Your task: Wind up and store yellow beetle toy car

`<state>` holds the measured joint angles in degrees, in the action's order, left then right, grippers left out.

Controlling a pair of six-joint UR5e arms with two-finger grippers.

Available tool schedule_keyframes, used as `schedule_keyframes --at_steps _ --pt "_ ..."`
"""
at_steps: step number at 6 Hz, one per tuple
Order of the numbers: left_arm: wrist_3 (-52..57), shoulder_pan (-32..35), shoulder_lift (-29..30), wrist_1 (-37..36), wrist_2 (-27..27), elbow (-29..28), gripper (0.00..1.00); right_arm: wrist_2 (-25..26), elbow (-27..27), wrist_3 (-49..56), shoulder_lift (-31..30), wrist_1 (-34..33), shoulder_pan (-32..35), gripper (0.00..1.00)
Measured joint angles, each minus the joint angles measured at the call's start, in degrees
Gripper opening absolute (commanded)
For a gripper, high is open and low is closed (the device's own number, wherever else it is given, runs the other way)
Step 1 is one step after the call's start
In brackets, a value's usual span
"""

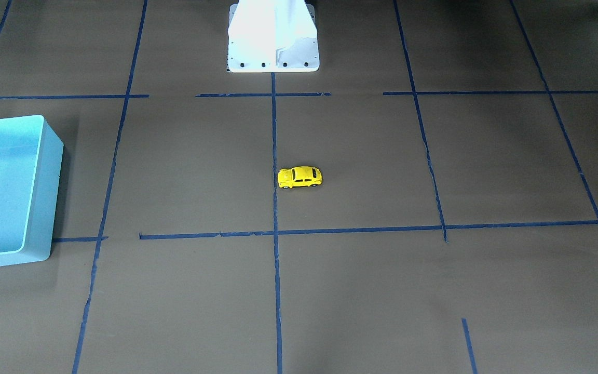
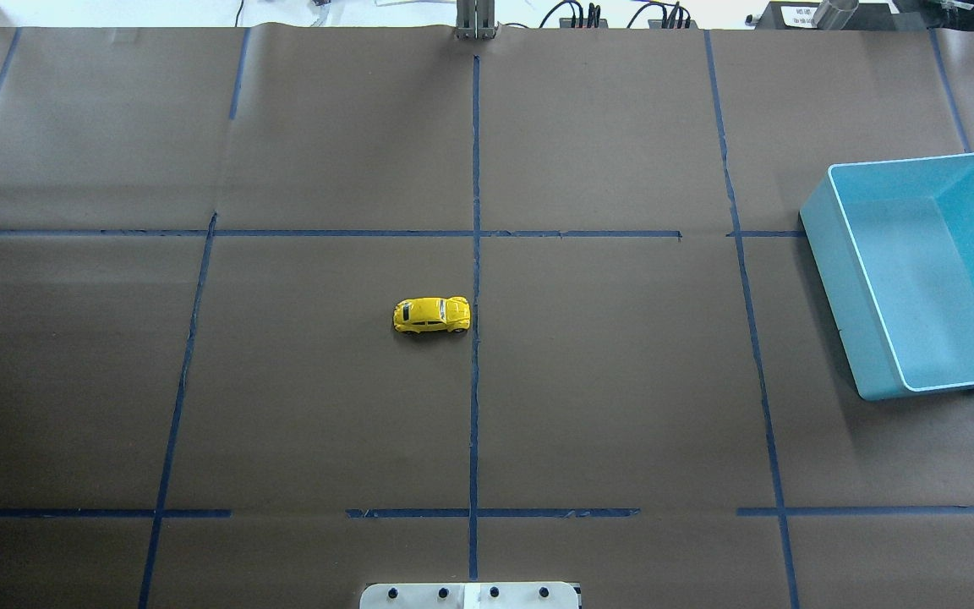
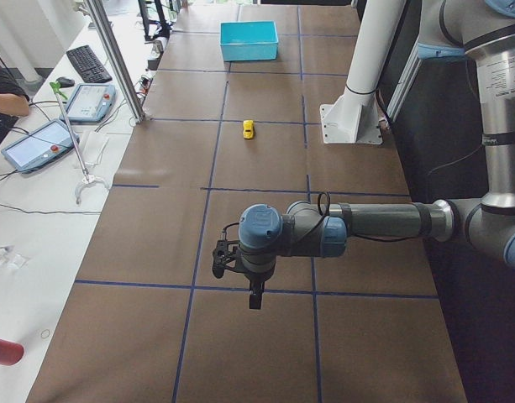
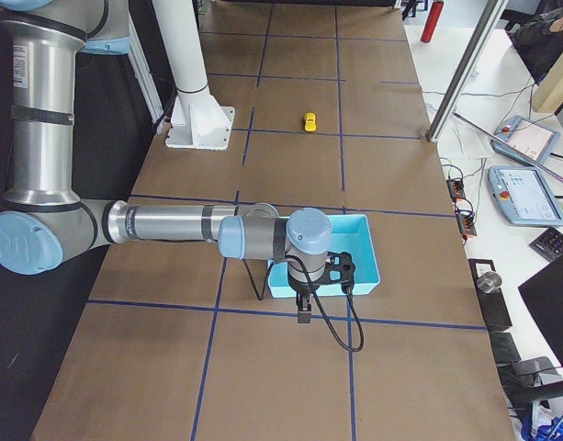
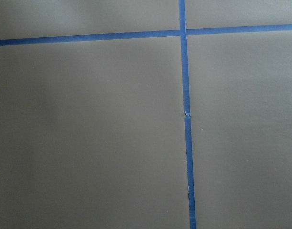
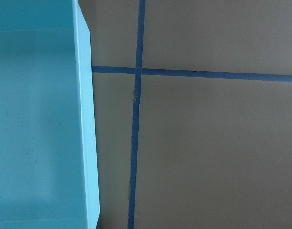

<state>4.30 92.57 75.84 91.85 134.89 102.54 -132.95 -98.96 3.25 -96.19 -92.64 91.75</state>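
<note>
The yellow beetle toy car [image 2: 431, 315] stands on its wheels alone near the middle of the table, beside the centre tape line; it also shows in the front view [image 1: 299, 177] and small in the side views [image 3: 248, 128] [image 4: 309, 121]. The turquoise bin [image 2: 842, 304] sits empty at the table's right end. My left gripper [image 3: 240, 281] hangs over the left end of the table, far from the car. My right gripper [image 4: 304, 308] hangs over bare table beside the bin [image 4: 373, 248]. Both grippers show only in side views, so I cannot tell whether they are open or shut.
The brown paper table cover carries a grid of blue tape lines [image 2: 475, 254]. The robot's white base [image 1: 273, 41] stands at the table's edge. The right wrist view shows the bin's rim [image 6: 86, 143]. Tablets and cables lie off the table's far side [image 3: 51, 138].
</note>
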Motion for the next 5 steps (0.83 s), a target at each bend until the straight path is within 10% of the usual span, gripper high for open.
schedule_keyframes --at_steps 5 --pt "0.46 0.09 -0.89 0.09 -0.09 -0.11 1.0 -0.03 -0.22 0.0 0.04 0.0 0.15 1.0"
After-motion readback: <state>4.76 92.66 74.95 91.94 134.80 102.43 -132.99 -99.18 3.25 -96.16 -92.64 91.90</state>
